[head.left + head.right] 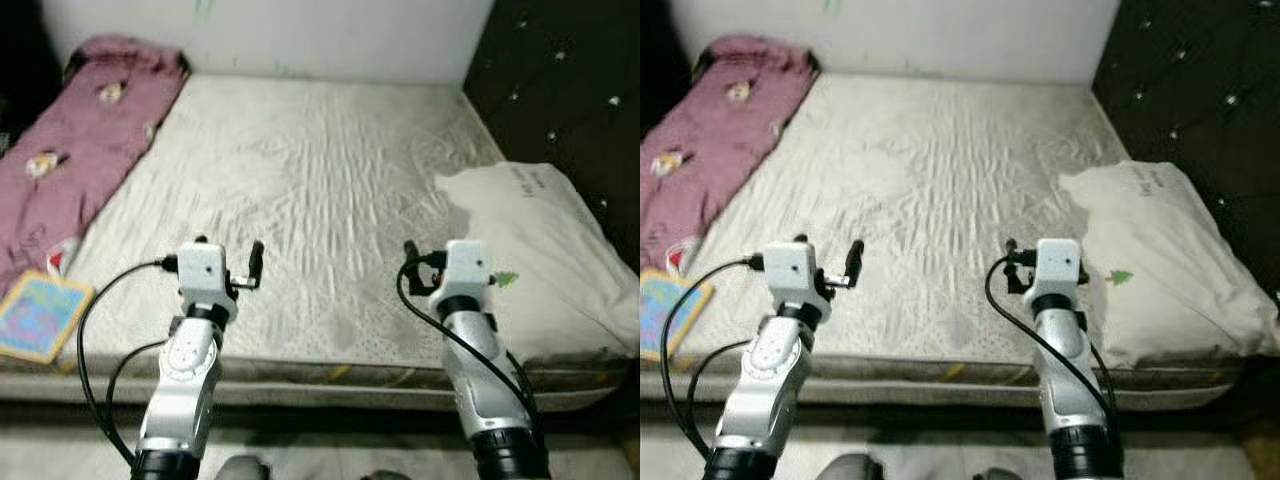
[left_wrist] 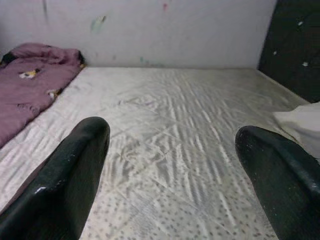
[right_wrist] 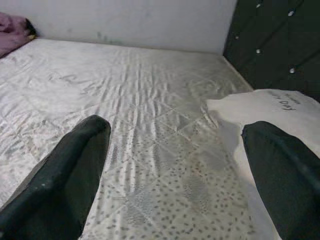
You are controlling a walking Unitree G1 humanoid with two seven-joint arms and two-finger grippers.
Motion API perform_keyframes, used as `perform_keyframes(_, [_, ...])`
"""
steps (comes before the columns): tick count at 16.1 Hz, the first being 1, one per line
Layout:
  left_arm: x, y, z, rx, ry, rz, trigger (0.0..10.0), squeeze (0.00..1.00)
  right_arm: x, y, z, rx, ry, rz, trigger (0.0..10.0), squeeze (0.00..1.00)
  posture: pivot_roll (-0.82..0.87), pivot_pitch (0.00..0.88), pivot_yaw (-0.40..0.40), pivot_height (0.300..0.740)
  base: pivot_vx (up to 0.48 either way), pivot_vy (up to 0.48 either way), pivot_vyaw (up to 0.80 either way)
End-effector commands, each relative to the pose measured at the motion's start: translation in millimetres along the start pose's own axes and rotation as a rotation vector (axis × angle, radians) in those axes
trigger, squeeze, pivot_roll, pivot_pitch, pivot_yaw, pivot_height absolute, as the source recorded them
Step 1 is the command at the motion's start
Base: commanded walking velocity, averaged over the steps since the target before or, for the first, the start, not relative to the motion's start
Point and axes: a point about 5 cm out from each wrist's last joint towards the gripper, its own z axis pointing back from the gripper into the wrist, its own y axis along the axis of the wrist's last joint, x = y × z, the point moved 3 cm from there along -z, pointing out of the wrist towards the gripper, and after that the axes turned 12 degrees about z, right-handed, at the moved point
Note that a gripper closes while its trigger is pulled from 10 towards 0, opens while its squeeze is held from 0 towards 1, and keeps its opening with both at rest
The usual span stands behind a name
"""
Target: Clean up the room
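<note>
Both grippers hover empty over the bed's near edge.
Left gripper (image 2: 170,165) and right gripper (image 3: 175,170) have fingers spread; blanket (image 1: 70,150), book (image 1: 40,315) and pillow (image 1: 540,250) lie well aside, so a reach may overbalance.

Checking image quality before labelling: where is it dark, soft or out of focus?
Eye views: bed evenly lit, slightly soft; headboard nearly black. Left wrist view: left hand fingers blurred up close. Right wrist view: right hand fingers likewise, pillow bright.
</note>
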Motion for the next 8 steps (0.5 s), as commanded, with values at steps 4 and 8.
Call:
perform_keyframes(4, [-3.3,5.8,0.0,0.022,-0.003,-0.019,10.0,0.0,-6.8,6.7,-2.8,0.015,0.017,-0.003,10.0,0.0,0.08,0.0,-0.024,0.74,0.0,0.0,0.0])
perform_keyframes(8, [-3.1,6.7,-0.5,0.029,-0.009,-0.018,10.0,0.0,-7.5,6.7,-3.5,0.013,0.021,0.001,10.0,0.0,0.08,0.0,-0.023,0.74,0.0,0.0,0.0])
